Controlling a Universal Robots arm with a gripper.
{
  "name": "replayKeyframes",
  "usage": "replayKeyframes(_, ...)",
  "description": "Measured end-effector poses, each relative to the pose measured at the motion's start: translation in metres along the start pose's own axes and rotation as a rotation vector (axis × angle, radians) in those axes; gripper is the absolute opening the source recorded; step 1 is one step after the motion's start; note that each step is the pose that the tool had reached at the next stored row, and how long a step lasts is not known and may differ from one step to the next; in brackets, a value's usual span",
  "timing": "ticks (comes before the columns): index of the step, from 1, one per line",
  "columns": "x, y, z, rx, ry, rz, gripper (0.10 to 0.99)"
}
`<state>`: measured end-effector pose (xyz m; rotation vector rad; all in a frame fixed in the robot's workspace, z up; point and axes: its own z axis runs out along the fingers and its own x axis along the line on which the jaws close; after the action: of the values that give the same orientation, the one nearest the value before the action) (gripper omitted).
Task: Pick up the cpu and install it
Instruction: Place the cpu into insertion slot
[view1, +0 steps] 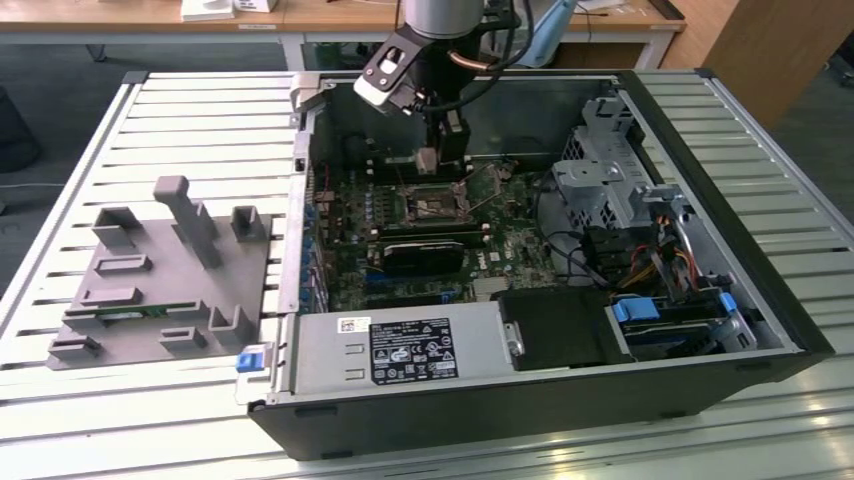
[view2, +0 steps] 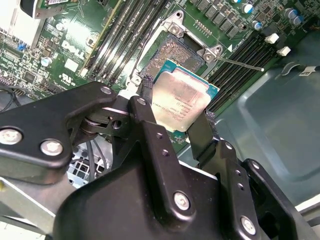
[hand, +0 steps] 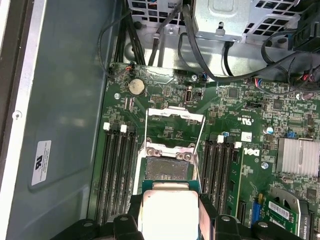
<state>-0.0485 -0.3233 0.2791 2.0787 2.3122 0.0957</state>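
cpu (view2: 181, 100), silvery sq top, green rim, gripped by end effector (view2: 176, 111)

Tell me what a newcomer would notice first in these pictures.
The gripper is shut on the cpu, its silvery top bright in both wrist views, holding it over the open socket on the green motherboard. Around them the open computer case lies on a slatted table, with a grey holder at the exterior view's left.

Silvery-grey cpu (view2: 181, 101), green-rimmed; black end effector (view2: 172, 131); green motherboard (hand: 235, 120).
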Motion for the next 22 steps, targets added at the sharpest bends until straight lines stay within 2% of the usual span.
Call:
replayKeyframes(2, 0.0, 0.0, 0.0007, 0.0, -0.0008, 0.014, 0.533)
replayKeyframes(7, 0.0, -0.0002, 0.0026, -0.002, -0.0063, 0.094, 0.533)
replayKeyframes(11, -0.0001, -0.0003, 0.0049, -0.002, -0.0065, 0.097, 0.533)
replayKeyframes(17, 0.001, 0.0, 0.0121, -0.002, -0.0072, 0.107, 0.533)
replayKeyframes(22, 0.0013, -0.0002, 0.0171, -0.001, -0.0048, 0.072, 0.533)
